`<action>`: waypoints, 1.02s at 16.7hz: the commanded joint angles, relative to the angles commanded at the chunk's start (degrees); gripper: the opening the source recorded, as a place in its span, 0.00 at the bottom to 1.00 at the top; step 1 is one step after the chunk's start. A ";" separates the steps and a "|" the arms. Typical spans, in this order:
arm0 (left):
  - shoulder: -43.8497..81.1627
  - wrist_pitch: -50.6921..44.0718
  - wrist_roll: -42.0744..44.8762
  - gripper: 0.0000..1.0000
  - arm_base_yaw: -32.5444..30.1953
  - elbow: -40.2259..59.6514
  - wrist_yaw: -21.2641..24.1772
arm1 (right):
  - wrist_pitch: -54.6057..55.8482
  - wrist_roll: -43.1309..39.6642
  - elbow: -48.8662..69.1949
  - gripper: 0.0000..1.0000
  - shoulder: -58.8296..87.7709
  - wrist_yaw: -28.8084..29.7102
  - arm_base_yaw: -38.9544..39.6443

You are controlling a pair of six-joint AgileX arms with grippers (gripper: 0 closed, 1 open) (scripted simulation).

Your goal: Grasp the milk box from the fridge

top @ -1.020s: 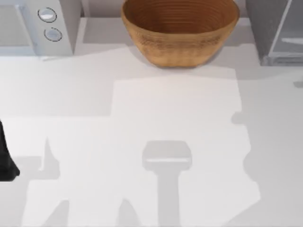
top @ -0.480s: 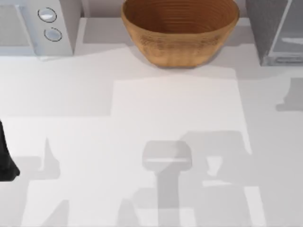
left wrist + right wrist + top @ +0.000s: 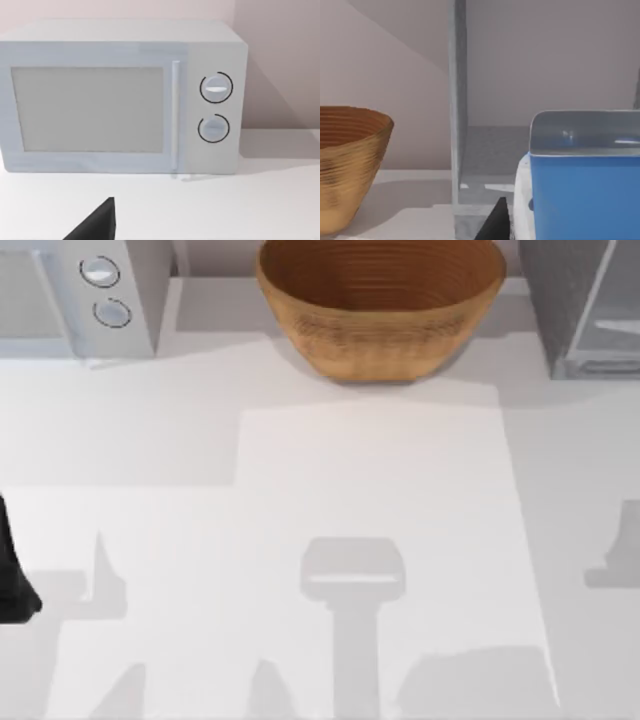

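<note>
Right arm closing in on the milk box (image 3: 580,195) at the fridge (image 3: 457,125).

The carton looms close before the right claw (image 3: 495,222), at the open fridge, near the basket (image 3: 347,165); whether the claw is open or has hold of it, I cannot tell. Next, likely: confirm the grip, then draw the carton clear over the counter (image 3: 370,480). Left arm (image 3: 12,575) parked at the counter's left edge, facing the microwave (image 3: 125,95).

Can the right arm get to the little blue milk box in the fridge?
Probably yes. In the right wrist view the small blue milk box sits close ahead inside the grey fridge, and nothing stands in front of it.
</note>
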 joint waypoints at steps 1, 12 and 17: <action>0.00 0.00 0.00 1.00 0.00 0.00 0.00 | -2.76 -0.05 -1.70 0.00 -3.82 0.70 0.66; 0.00 0.00 0.00 1.00 0.00 0.00 0.00 | -10.74 -0.19 -6.32 0.00 -14.00 2.73 2.54; 0.00 0.00 0.00 1.00 0.00 0.00 0.00 | -4.28 -0.15 -4.68 0.00 -5.82 3.07 6.12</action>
